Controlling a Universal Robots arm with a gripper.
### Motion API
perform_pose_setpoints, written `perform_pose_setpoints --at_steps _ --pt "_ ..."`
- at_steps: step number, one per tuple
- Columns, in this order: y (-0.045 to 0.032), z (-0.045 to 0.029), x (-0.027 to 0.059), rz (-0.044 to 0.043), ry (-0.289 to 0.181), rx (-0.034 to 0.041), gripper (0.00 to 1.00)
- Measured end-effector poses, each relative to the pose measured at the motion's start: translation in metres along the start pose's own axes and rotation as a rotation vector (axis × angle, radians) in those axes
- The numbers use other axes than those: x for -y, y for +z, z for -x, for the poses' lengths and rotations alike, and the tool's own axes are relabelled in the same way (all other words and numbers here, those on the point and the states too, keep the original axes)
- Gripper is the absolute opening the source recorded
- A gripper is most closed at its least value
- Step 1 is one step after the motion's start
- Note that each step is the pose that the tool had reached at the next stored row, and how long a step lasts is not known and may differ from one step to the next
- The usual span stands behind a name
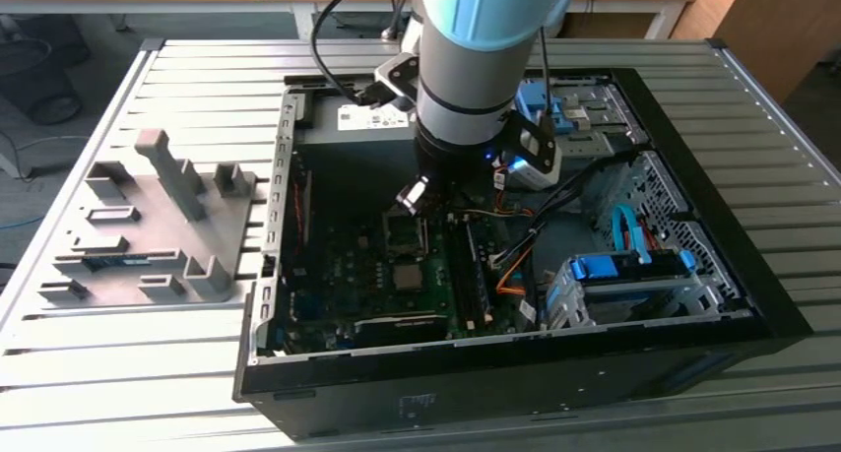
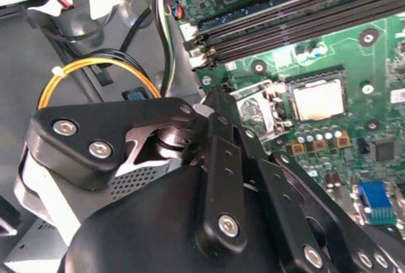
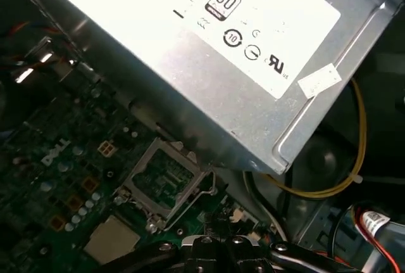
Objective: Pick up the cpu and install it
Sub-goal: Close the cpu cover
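Observation:
The cpu (image 2: 318, 100) is a small silver-grey square lying flat in the dark socket frame on the green motherboard (image 2: 380, 64) inside the open computer case (image 1: 736, 304). Both wrist views show it (image 3: 112, 238) beside a metal retention frame (image 3: 168, 181) that stands folded open. My gripper (image 1: 413, 198) hangs low inside the case, over the board just behind the socket. Its dark fingers (image 2: 218, 127) meet at the tip, shut with nothing visible between them. The gripper (image 2: 212, 94) tip is a short way from the cpu and not touching it.
A big grey box with a white label (image 3: 221, 45) looms close beside the gripper. Yellow cables (image 2: 95, 67) and long memory slots (image 2: 285, 19) run near the socket. Blue drive bays (image 1: 617, 267) fill the case's right side. A grey fixture (image 1: 158, 226) stands at the exterior view's left.

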State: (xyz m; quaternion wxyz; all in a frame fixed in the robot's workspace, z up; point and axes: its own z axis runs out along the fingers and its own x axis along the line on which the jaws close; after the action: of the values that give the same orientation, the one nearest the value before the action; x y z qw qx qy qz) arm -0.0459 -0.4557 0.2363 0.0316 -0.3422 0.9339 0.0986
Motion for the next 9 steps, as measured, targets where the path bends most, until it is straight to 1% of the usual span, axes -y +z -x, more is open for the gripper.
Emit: perform_pose_setpoints --at_steps 5,6,9 --pt "0.0085 0.0015 0.0016 0.0022 -0.001 0.0002 0.10" --pt "0.0118 0.0019 0.0013 0.0055 -0.006 0.0019 0.10" --pt "0.0158 0.0027 0.0003 0.0131 -0.013 0.0063 0.10"
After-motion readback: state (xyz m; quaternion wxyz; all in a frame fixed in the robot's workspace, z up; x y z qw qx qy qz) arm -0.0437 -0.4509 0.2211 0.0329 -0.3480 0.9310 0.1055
